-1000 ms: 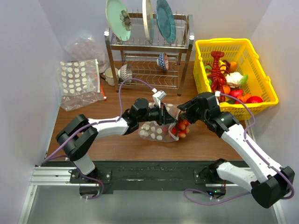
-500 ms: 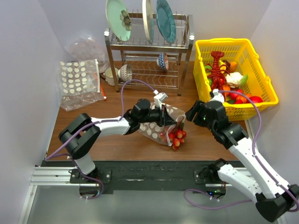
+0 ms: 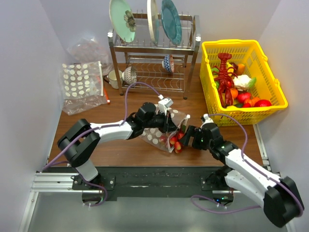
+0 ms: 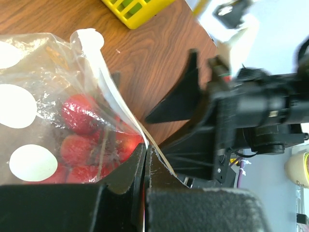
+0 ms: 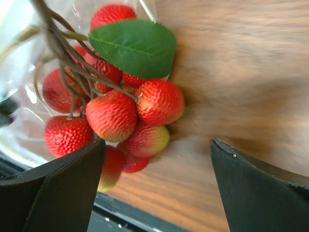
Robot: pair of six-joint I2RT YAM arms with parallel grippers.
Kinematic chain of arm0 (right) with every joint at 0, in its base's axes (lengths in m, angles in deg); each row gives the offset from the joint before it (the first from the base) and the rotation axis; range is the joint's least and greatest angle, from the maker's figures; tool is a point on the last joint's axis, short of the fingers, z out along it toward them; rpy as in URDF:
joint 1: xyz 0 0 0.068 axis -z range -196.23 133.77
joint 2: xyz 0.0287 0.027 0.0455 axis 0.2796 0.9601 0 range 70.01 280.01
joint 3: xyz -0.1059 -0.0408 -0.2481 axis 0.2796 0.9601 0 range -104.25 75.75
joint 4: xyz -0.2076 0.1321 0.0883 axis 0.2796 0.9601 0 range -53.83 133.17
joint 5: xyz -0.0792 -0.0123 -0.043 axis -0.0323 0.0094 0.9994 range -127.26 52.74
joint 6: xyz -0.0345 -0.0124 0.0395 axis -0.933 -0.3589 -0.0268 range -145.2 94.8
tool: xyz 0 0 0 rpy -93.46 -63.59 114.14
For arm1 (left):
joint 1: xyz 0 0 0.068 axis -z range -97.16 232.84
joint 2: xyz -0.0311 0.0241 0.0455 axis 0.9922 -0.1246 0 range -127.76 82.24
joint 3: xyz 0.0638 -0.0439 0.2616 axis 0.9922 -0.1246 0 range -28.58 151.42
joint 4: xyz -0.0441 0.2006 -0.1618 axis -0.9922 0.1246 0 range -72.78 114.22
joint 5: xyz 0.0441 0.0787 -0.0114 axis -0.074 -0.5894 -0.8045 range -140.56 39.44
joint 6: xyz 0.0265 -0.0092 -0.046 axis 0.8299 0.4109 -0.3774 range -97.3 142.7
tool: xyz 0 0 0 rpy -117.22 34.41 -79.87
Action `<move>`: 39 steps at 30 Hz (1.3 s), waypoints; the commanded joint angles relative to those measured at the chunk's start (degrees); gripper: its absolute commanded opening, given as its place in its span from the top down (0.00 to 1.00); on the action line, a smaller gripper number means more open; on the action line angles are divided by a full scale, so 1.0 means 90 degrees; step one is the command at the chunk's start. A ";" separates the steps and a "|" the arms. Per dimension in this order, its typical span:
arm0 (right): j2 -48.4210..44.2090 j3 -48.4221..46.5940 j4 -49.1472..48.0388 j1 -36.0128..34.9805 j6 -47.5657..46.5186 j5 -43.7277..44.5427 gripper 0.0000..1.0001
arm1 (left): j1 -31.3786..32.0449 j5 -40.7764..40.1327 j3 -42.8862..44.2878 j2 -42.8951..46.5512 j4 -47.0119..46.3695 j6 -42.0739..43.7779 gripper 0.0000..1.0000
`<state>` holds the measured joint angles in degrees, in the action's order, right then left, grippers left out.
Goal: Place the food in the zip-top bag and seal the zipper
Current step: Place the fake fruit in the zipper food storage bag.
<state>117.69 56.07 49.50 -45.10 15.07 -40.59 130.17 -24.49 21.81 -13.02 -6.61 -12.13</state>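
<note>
My left gripper (image 3: 170,121) is shut on the mouth edge of the zip-top bag (image 3: 158,134), a clear pouch with white dots lying on the wooden table. In the left wrist view the jaws (image 4: 144,152) pinch the bag's pale zipper strip (image 4: 116,104), with red fruit (image 4: 79,113) behind the plastic. The food here is a cluster of red toy berries (image 3: 176,141) on brown stems with a green leaf (image 5: 135,46). It lies partly in the bag's mouth and partly on the table. My right gripper (image 3: 186,137) is open just right of the cluster, its fingers (image 5: 155,145) wide and holding nothing.
A yellow basket (image 3: 276,104) at the back right holds more toy food, among it a red lobster (image 3: 223,72). A metal dish rack (image 3: 154,53) with plates stands at the back. A flat dotted pack (image 3: 82,79) and a crumpled clear sack (image 3: 89,48) lie at the back left.
My right gripper let go of the berry cluster, opened wide and pulled back, then came down low beside it. The cluster now rests at the bag's mouth. The left gripper kept its grip.
</note>
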 commanded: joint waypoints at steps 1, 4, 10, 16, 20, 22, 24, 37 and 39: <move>0.0725 0.0312 -0.1772 -0.0016 0.0145 -0.0557 0.08 | -0.0005 -0.0025 0.0202 0.0243 -0.0018 0.0208 1.00; 0.1097 0.0390 -0.2212 -0.0016 0.0096 -0.0548 0.09 | 0.0014 -0.0006 0.0182 0.0233 -0.0037 0.0179 1.00; 0.1411 0.0595 -0.3189 -0.0016 0.0135 -0.0919 0.40 | 0.0053 0.0014 0.0163 0.0165 -0.0047 0.0169 1.00; 0.0329 0.0556 -0.3063 -0.0016 0.0057 -0.1153 0.73 | 0.0093 0.0014 0.0182 0.0097 -0.0076 0.0120 1.00; -0.0385 0.0371 -0.2614 -0.0026 0.0008 -0.1172 0.83 | 0.0161 0.0024 0.0260 0.0038 -0.0037 0.0120 1.00; -0.0464 0.0234 -0.2487 -0.0025 -0.0031 -0.1250 0.83 | 0.0190 0.0179 0.0260 -0.0049 -0.0164 0.0003 1.00; -0.0376 0.0205 -0.2525 -0.0016 -0.0060 -0.1338 0.85 | 0.0190 0.0326 0.0251 -0.0089 -0.0388 -0.0240 1.00; -0.0045 0.1209 -0.4344 -0.0026 0.0630 -0.0831 0.89 | 0.0210 0.0921 0.0896 0.0185 -0.0221 -0.0934 1.00; 0.0509 0.1405 -0.5061 -0.0026 0.0905 -0.1015 0.88 | 0.0248 0.1058 0.0808 0.0010 -0.0709 -0.1324 1.00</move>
<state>116.73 65.07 19.62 -45.16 17.78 -50.14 131.37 -19.22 27.93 -13.41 -6.98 -18.64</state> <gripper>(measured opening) 0.452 0.021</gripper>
